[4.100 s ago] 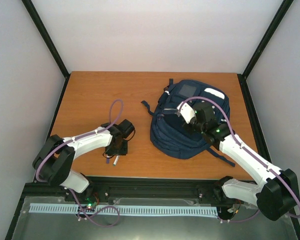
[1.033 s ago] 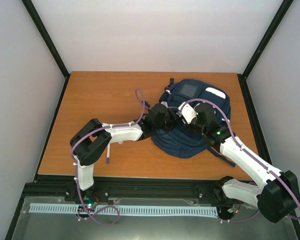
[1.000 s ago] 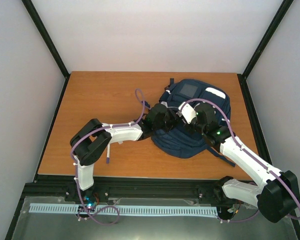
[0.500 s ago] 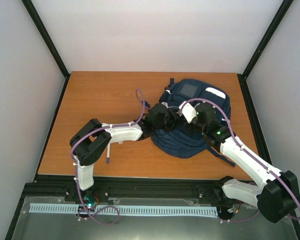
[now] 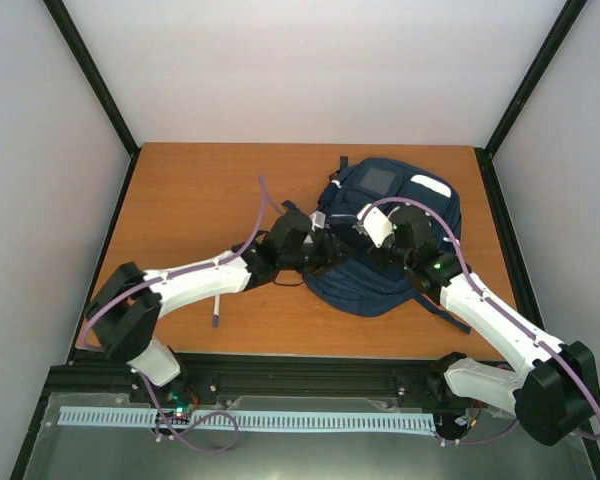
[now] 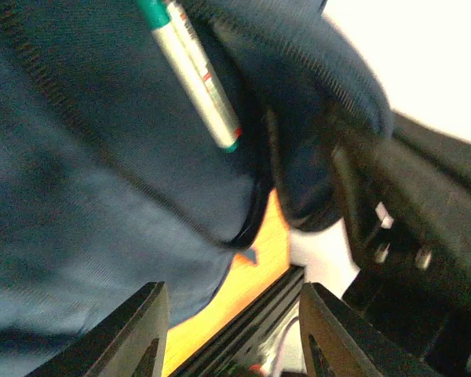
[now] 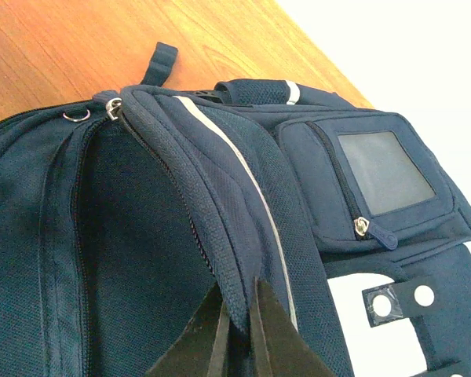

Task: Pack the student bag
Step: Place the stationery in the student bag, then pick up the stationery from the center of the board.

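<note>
The navy student bag (image 5: 385, 195) lies on the right half of the table, its main pocket held open. My right gripper (image 5: 368, 243) is shut on the edge of the bag's zip flap (image 7: 220, 196) and holds it up; its fingertips (image 7: 239, 326) pinch the fabric. My left gripper (image 5: 318, 250) is at the bag's left opening, open and empty (image 6: 231, 338). In the left wrist view a white marker with a green cap (image 6: 196, 75) lies inside the bag (image 6: 78, 196) beyond the fingers.
A thin purple pen (image 5: 216, 310) lies on the wooden table (image 5: 200, 190) near its front edge, left of the bag. Dark straps trail from the bag's front right corner (image 5: 450, 315). Black frame posts stand at the table's corners.
The left arm went from the table's left part to the bag's opening. In the last half second it has drawn back a little to the left. The right gripper has kept its hold.
</note>
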Motion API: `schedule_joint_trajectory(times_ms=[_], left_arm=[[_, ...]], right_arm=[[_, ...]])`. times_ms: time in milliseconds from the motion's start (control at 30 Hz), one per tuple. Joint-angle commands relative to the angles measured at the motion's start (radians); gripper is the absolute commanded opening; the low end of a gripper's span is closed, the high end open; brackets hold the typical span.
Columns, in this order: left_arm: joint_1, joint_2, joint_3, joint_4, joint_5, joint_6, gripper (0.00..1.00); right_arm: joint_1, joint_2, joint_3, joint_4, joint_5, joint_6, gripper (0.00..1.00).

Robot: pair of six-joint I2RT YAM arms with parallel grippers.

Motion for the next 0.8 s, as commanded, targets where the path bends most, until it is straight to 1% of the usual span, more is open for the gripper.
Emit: schedule_joint_trajectory(times_ms=[0,67,133,167,267,333,433,500,533,567,633,667,767], left_arm=[[-0.009,-0.139,-0.064,-0.287,-0.026,0.229,0.48],[-0.008,-0.201,-0.085,-0.400,-0.099,0.288,0.49],[-0.004,-0.249,-0.087,-0.513,-0.164,0.358,0.53],[0.001,-0.263,-0.081,-0.598,-0.206,0.391,0.55],[0.031,-0.298,-0.076,-0.809,-0.368,0.422,0.64],[0.068,-0.331,-0.108,-0.886,-0.445,0.414,0.72],[0.167,-0.388,-0.190,-0.927,-0.457,0.390,0.80],[0.234,-0.420,-0.254,-0.926,-0.450,0.381,0.81],[0.246,-0.435,-0.268,-0.917,-0.447,0.380,0.83],[0.264,-0.447,-0.293,-0.911,-0.450,0.378,0.87],[0.282,-0.463,-0.318,-0.908,-0.483,0.369,0.89],[0.289,-0.466,-0.324,-0.912,-0.503,0.362,0.93],[0.316,-0.466,-0.343,-0.906,-0.528,0.356,0.95]], right_arm=[[-0.005,-0.016,-0.001,0.042,-0.009,0.000,0.03],[-0.005,-0.016,0.000,0.042,-0.010,0.000,0.03],[-0.005,-0.016,-0.001,0.042,-0.010,0.001,0.03],[-0.006,-0.015,-0.001,0.041,-0.010,0.000,0.03],[-0.007,-0.016,-0.001,0.040,-0.011,0.000,0.03],[-0.006,-0.016,0.000,0.039,-0.011,0.000,0.03],[-0.007,-0.017,0.000,0.039,-0.009,-0.001,0.03],[-0.008,-0.019,-0.002,0.038,-0.009,-0.002,0.03],[-0.008,-0.018,-0.002,0.037,-0.008,-0.002,0.03],[-0.009,-0.018,-0.002,0.037,-0.009,-0.001,0.03],[-0.010,-0.016,-0.002,0.037,-0.010,-0.001,0.03],[-0.010,-0.016,-0.001,0.037,-0.009,-0.001,0.03],[-0.010,-0.014,-0.001,0.034,-0.010,-0.002,0.03]])
